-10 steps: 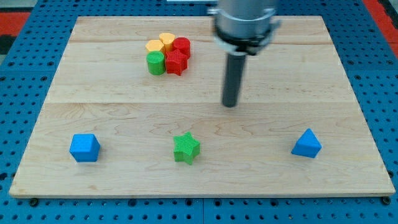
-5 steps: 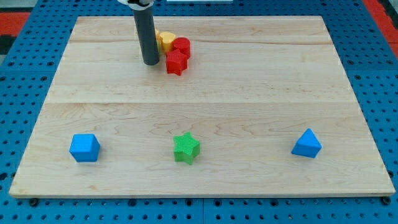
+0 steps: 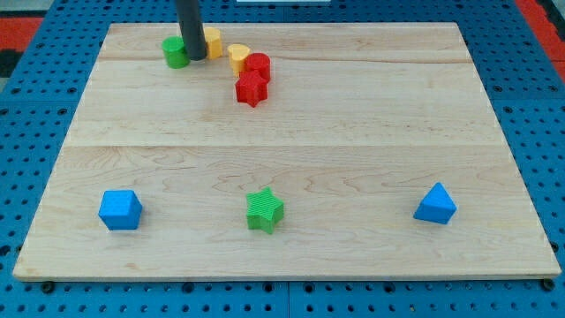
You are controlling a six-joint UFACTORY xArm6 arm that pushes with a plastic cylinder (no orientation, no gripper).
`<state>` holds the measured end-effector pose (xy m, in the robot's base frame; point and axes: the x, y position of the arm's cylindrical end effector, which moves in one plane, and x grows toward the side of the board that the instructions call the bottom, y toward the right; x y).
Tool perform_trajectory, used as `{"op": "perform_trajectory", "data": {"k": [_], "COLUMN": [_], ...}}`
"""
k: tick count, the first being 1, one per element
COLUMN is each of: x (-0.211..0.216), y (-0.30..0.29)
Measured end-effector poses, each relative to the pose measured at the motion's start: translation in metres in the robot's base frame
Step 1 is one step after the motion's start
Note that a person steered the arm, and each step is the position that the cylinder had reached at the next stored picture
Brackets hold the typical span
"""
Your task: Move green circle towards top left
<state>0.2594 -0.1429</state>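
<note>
The green circle (image 3: 175,52) sits near the board's top left part, just left of my rod. My tip (image 3: 194,57) rests on the board, touching the green circle's right side. A yellow block (image 3: 212,41) lies just right of the rod, partly hidden by it. Another yellow block (image 3: 237,57), a red circle (image 3: 258,66) and a red star (image 3: 251,88) cluster to the right of the tip.
A blue cube (image 3: 120,209) lies at the view's bottom left, a green star (image 3: 264,210) at the bottom middle, and a blue triangular block (image 3: 434,204) at the bottom right. The wooden board (image 3: 371,132) lies on a blue pegboard.
The rod swept from the view's right to the block cluster, then up and left. The green circle and one yellow block moved up-left, away from the red blocks.
</note>
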Motion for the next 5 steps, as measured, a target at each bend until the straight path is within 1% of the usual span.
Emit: {"op": "perform_trajectory", "data": {"k": [2,3,4,5], "x": [0.030,0.016,0.004,0.028], "y": [-0.028,-0.062,-0.083,-0.047]}}
